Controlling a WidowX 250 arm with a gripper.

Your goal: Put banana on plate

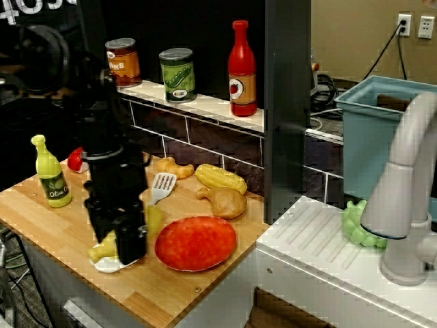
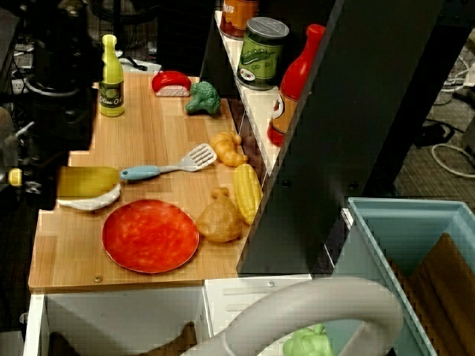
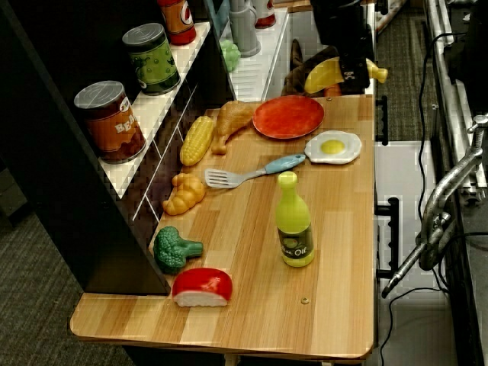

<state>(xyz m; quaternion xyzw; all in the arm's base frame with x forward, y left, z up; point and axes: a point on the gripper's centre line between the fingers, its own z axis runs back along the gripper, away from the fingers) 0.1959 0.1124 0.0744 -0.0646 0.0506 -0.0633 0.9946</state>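
Gripper [image 3: 347, 72] jaws clamped on the banana [image 3: 329, 76], holding it off the worktop [image 3: 335, 229], above the fried egg [image 3: 333, 146] and beside the plate [image 3: 288, 116], which is bare.

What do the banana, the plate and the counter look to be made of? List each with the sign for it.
Banana: smooth, evenly yellow, likely molded plastic; held in the hand.
Plate: red-orange with mottled patches and a soft sheen, probably plastic.
Counter: pale planks with visible grain and seams, so wood or a wood-look laminate; the pictures cannot settle which.
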